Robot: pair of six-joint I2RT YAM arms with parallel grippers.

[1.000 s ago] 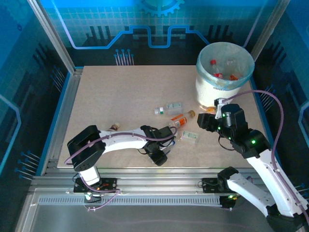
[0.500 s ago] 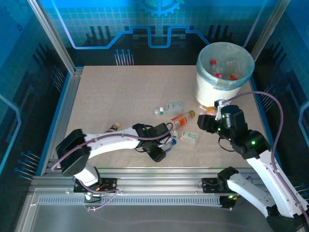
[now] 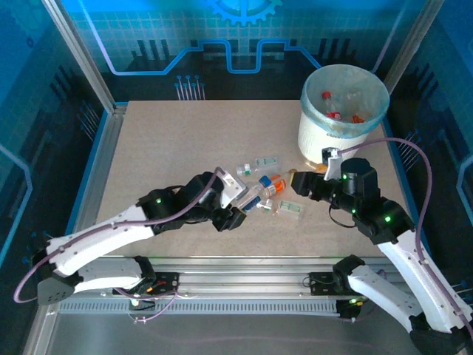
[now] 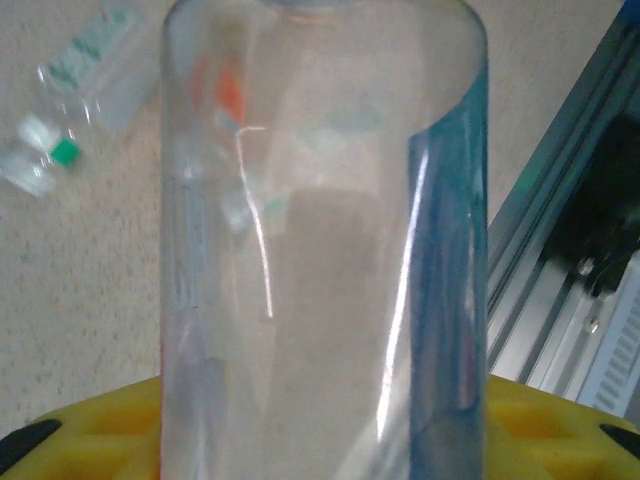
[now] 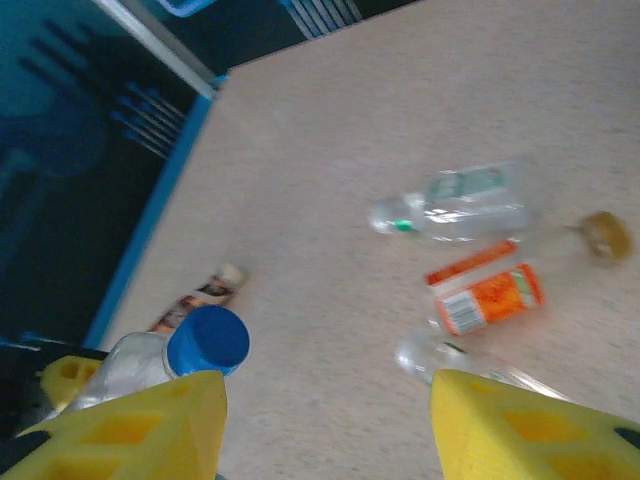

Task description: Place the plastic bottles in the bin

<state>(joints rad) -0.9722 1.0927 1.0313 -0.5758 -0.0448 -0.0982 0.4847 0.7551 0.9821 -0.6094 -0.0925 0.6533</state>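
Clear blue-capped plastic bottle (image 4: pixel 320 250) pinched in our left claw (image 3: pixel 243 201) over the beige counter (image 3: pixel 162 148), more loose bottles (image 3: pixel 275 181) beside it, our right claw (image 5: pixel 325 420) spread empty, round white blue-lined bin (image 3: pixel 318 137) at far right holding others.

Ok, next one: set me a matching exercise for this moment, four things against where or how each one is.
Things:
1. blue-capped bottle
2. orange-labelled bottle
3. bin
4. right gripper

States:
A. open and empty
B. lying on the table
C. clamped in the left gripper
D. has several bottles inside

Pairs: 1-C, 2-B, 3-D, 4-A
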